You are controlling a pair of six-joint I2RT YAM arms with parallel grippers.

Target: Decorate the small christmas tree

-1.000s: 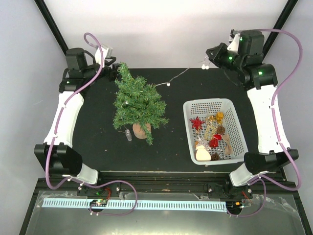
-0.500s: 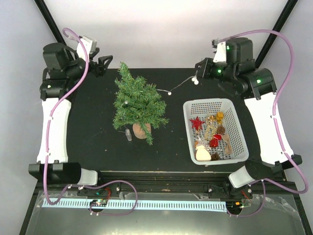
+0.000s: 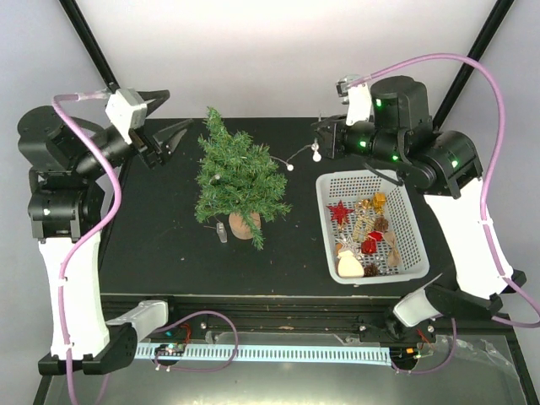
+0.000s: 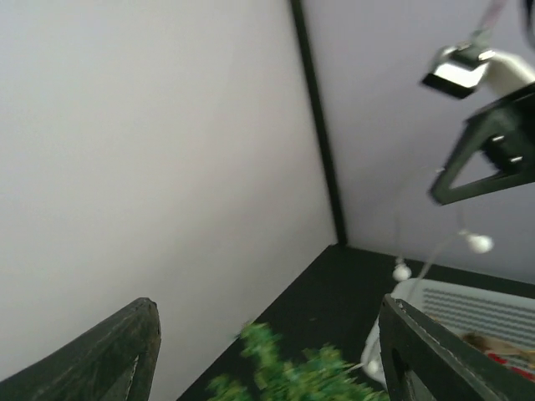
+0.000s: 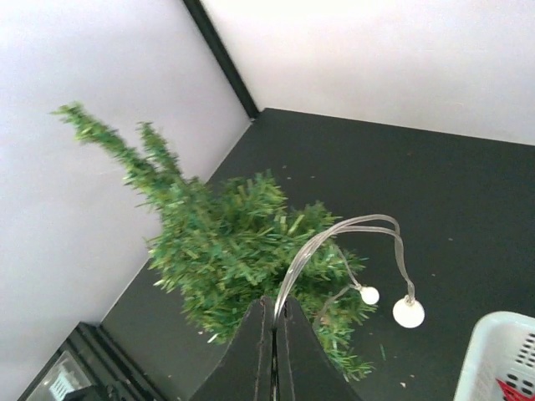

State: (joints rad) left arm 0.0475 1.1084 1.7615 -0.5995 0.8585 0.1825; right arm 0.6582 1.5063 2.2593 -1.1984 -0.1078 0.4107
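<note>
Light-stringing is in hand: the right gripper [image 3: 323, 141], pinched shut on the light string [image 3: 299, 152], hangs right of the small christmas tree [image 3: 239, 181], which stands left of centre on the surface [image 3: 164, 240]. The left gripper [image 3: 179, 110] gapes empty. Next, probably, drape the string over the branches.

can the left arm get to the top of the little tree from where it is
Probably yes. The left claw hangs open just left of the tip of the small christmas tree, with nothing between; the light string runs off the other side to the right claw.
</note>
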